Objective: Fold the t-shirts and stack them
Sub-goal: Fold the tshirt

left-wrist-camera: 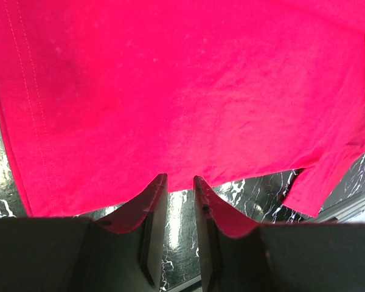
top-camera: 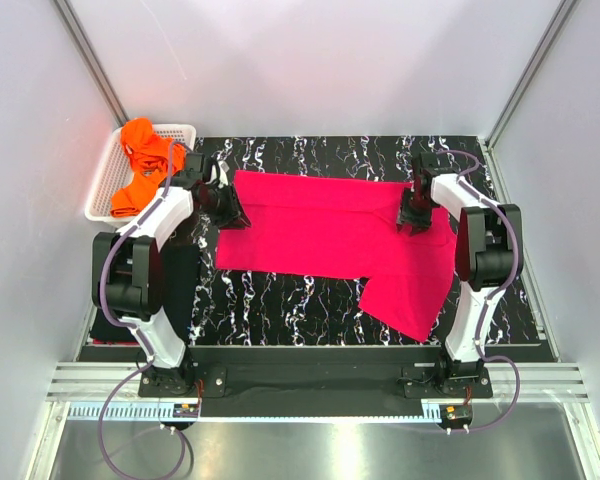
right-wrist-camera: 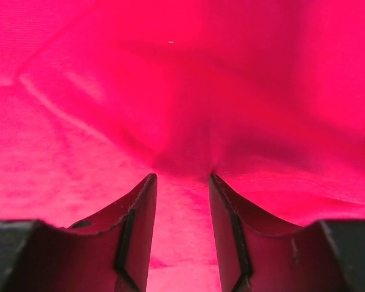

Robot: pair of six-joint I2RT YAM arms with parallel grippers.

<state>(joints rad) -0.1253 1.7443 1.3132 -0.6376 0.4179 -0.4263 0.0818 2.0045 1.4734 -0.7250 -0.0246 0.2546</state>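
Note:
A hot pink t-shirt (top-camera: 320,225) lies spread across the black veined mat (top-camera: 280,300), one part hanging toward the near right. My left gripper (top-camera: 228,207) sits at its far left edge. In the left wrist view the jaws stand narrowly apart, and the left gripper (left-wrist-camera: 177,177) just reaches the pink t-shirt's (left-wrist-camera: 182,91) hem, with mat (left-wrist-camera: 255,188) showing in the gap. My right gripper (top-camera: 412,218) presses on the shirt's right part. In the right wrist view the pink t-shirt (right-wrist-camera: 170,79) puckers between the tips of the right gripper (right-wrist-camera: 182,176). Orange t-shirts (top-camera: 143,160) lie bunched in the basket.
The white lattice basket (top-camera: 100,190) stands at the far left corner of the mat. A plain black flat patch (top-camera: 183,290) lies at the mat's left edge, partly under my left arm. White walls close in the back and both sides.

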